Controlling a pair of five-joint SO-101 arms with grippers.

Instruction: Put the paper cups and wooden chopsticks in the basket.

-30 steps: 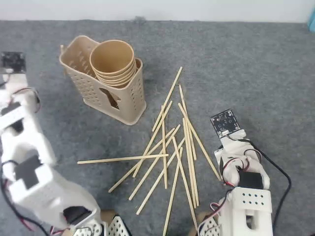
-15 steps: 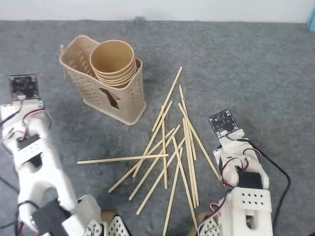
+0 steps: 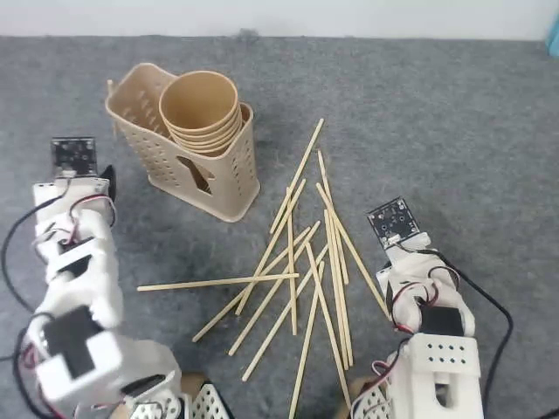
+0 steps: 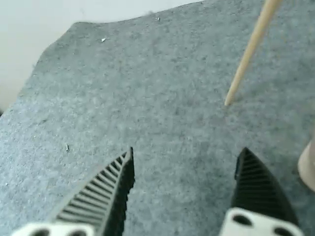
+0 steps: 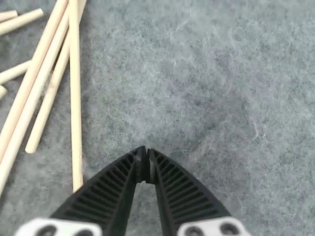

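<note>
Wooden chopsticks (image 3: 292, 262) are lying beside the basket (image 3: 231, 188) of paper cups (image 3: 199, 103). Left gripper (image 4: 187, 152) is gaping, right gripper (image 5: 146, 150) is clenching nothing.

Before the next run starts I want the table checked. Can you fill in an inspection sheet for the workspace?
Surface: grey felt mat, flat, with no spills.
Job's things: beige perforated plastic basket upright, with a stack of brown paper cups inside it; pale wooden chopsticks lie scattered and crossed on the mat, outside the basket.
Clutter: a blue object at the far right corner.
Grippers: left tool open over bare mat; right tool shut, beside the chopsticks, holding nothing.
Cables: black cable loops over the mat beside the right arm; thin wires run along both arms.
Surroundings: pale wall behind the mat's far edge.
</note>
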